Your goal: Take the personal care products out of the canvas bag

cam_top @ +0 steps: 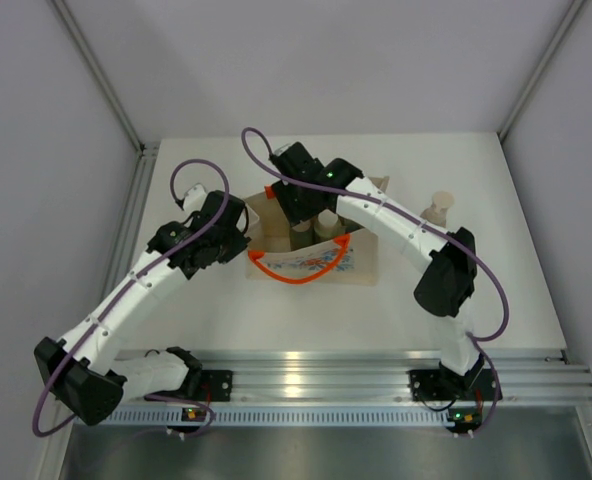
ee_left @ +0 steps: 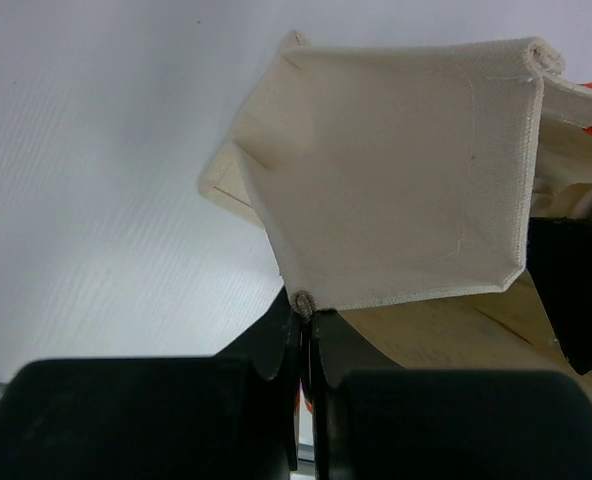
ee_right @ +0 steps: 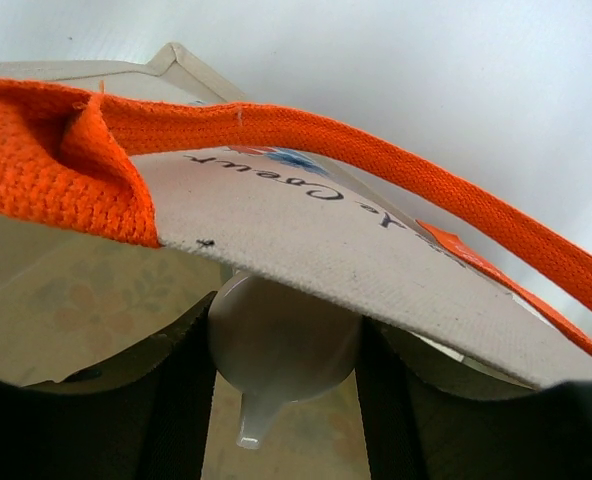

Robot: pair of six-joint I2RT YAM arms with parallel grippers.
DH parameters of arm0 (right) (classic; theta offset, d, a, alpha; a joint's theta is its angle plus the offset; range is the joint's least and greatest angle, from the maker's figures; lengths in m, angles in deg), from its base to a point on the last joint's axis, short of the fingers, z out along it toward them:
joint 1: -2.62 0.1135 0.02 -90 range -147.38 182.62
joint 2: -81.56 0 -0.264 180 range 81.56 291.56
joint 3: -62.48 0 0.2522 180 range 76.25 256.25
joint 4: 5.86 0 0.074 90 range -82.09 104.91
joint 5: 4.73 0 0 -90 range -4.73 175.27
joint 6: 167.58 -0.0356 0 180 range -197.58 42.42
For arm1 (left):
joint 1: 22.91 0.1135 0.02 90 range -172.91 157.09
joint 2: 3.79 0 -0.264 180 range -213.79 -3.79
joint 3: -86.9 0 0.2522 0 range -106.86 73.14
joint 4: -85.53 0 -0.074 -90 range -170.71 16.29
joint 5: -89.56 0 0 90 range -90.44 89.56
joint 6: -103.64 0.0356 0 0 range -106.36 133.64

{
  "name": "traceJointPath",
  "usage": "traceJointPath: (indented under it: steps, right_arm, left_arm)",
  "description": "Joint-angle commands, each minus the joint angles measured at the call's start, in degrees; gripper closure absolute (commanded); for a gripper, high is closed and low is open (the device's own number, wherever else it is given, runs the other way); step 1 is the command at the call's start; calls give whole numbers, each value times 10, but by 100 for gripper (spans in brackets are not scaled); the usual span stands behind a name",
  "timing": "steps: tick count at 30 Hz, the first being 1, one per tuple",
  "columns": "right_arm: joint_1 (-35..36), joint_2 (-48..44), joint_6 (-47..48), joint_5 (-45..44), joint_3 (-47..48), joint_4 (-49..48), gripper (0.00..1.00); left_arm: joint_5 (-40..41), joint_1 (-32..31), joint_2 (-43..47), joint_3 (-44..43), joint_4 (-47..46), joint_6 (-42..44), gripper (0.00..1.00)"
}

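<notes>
I see tan bottle (cam_top: pixel 438 208) out (four left, I judge); left gripper (ee_left: pixel 304 318) pinches canvas bag (ee_left: pixel 396 170), right gripper (ee_right: pixel 284 325) clamps pale cap (ee_right: pixel 276 355) inside.

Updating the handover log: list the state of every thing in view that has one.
Beige canvas bag with orange handles: standing open on the white table, bottles inside.
Left hand: shut, pinching the bag's corner.
Right hand: in the bag's mouth, closed on a pale rounded bottle cap.
Tan bottle with pale cap: out, upright on the table.
</notes>
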Motion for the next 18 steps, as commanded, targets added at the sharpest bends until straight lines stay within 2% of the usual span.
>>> traceJointPath:
  steps: [1,7,11,18]
  right_arm:
    - [3,-26,12,-23,43,0,92]
    - [4,-42,13,-24,46,0,94]
    - [4,-55,16,-23,48,0,100]
    - [4,-74,17,-32,59,1,100]
  left_arm:
    - [6,2,-5,-20,-5,6,100]
    - [5,2,-8,-22,-5,6,100]
    - [6,1,-9,-23,-5,5,100]
    - [7,2,-11,-21,-5,2,100]
